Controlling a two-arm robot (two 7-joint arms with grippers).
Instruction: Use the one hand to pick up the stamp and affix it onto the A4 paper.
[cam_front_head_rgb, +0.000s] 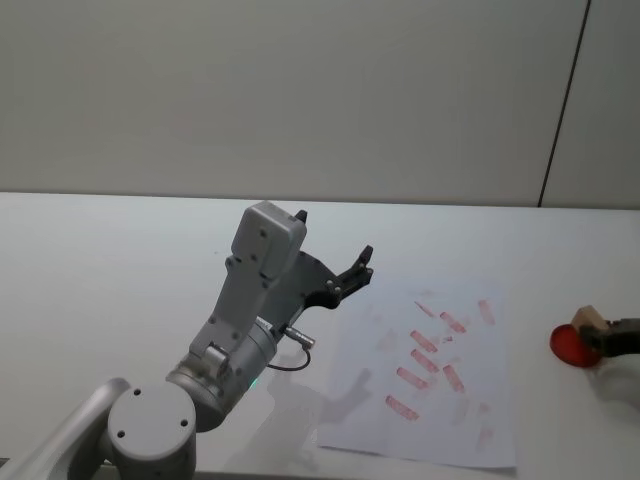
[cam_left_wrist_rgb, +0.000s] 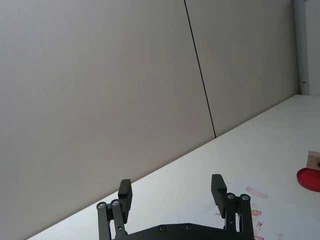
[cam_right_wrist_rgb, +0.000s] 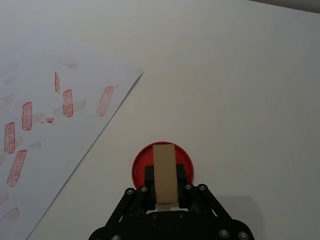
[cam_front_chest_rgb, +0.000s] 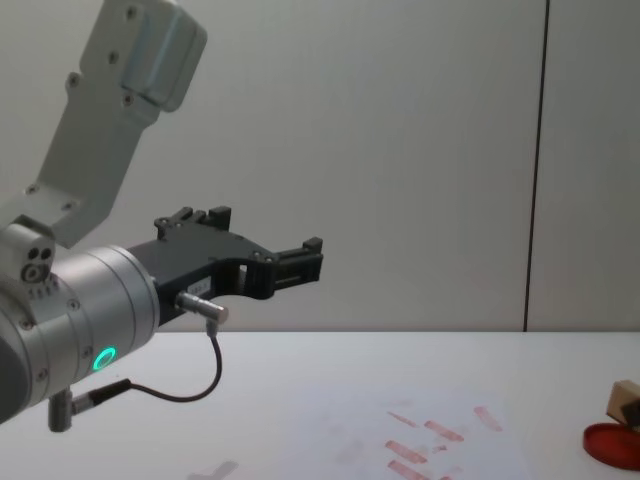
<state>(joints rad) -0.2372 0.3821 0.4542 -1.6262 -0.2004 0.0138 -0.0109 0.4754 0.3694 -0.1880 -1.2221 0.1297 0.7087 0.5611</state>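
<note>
1. Head view: the stamp (cam_front_head_rgb: 587, 320) stands on the red ink pad (cam_front_head_rgb: 573, 346), which lies on the table (cam_front_head_rgb: 120, 260) well clear of the paper (cam_front_head_rgb: 432, 400), off the sheet's right edge. The right gripper (cam_front_head_rgb: 606, 338) reaches in to the pad and is at the stamp. The paper already carries several red marks, and this round's print is most likely already made: the stamp is back on the pad, and only letting go remains. The left gripper (cam_front_head_rgb: 332, 250) hangs raised, off the sheet's left edge, well apart from the pad.

2. Left wrist view: the left gripper (cam_left_wrist_rgb: 171, 192) is spread wide with nothing between its fingers. The pad (cam_left_wrist_rgb: 309, 179) and stamp (cam_left_wrist_rgb: 313, 160) sit far off, past the paper (cam_left_wrist_rgb: 250, 200).

3. Right wrist view: the right gripper (cam_right_wrist_rgb: 162, 187) is clenched on the stamp (cam_right_wrist_rgb: 164, 172), a finger on each long side. The block stands over the middle of the pad (cam_right_wrist_rgb: 162, 167), seemingly pressed into the ink. The paper (cam_right_wrist_rgb: 50, 125) lies near the pad, not touching it.

4. Chest view: the pad (cam_front_chest_rgb: 612, 445) sits right of the paper (cam_front_chest_rgb: 440, 440), with the stamp (cam_front_chest_rgb: 622, 402) rising from it. The left gripper (cam_front_chest_rgb: 270, 255) hovers high above the table, idle.
</note>
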